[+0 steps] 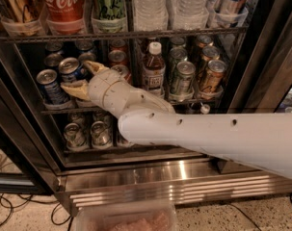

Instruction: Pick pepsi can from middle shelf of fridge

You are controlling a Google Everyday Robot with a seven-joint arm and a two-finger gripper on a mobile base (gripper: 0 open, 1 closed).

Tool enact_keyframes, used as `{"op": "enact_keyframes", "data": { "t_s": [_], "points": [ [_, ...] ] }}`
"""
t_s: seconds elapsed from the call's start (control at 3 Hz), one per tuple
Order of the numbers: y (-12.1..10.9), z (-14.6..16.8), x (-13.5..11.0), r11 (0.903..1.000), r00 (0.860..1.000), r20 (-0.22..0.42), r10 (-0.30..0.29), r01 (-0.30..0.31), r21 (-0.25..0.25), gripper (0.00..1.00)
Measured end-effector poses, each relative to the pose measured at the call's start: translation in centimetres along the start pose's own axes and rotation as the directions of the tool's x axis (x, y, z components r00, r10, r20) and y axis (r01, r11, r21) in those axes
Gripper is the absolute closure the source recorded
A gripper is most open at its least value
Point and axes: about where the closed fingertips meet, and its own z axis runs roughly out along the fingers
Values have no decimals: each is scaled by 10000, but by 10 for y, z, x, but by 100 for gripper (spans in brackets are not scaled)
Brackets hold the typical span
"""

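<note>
The fridge (261, 47) stands open, with a black frame and a steel base panel. On its middle shelf (205, 100), a wire rack, two blue pepsi cans are at the front left: one at the far left (50, 86) and one beside it (69, 69). My gripper (76, 76) has reached in at shelf height. It is closed, with one finger (93, 66) behind and right of the second pepsi can and the other finger (73, 88) low in front of it. My white arm (208, 138) crosses the lower right and hides part of the shelf.
The top shelf holds a red Coca-Cola can (63, 4), a green can (107, 6) and water bottles (150, 6). A brown bottle (152, 71), green-silver cans (182, 78) and orange cans (213, 75) share the middle shelf. A clear tub (126, 219) and cables (10, 211) lie on the floor.
</note>
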Motion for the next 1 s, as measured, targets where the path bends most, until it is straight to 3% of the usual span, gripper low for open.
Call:
{"op": "enact_keyframes", "data": {
  "t_s": [1.0],
  "points": [
    [6, -29, -24, 9982, 9995, -200, 253, -263, -537, 100]
  ]
}}
